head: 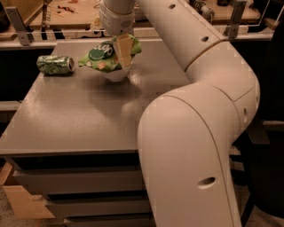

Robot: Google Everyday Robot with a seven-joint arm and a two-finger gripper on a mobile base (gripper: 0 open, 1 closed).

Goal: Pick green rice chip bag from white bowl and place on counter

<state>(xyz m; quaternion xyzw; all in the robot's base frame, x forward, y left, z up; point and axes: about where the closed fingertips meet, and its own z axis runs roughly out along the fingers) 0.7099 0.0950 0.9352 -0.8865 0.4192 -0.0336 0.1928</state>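
The green rice chip bag [100, 55] lies crumpled across the top of the white bowl [116, 74], spilling over its left rim. The bowl stands near the back middle of the grey counter [80, 115]. My gripper [123, 49] reaches down from above onto the right part of the bag, directly over the bowl. Its tan tip covers part of the bag. The bag's right end sticks out behind the gripper.
A green patterned soda can [55, 64] lies on its side at the counter's back left. My bulky white arm [191, 133] fills the right half of the view and hides the counter's right side. A wooden workbench [66, 11] stands behind, and drawers [80, 177] are below the counter.
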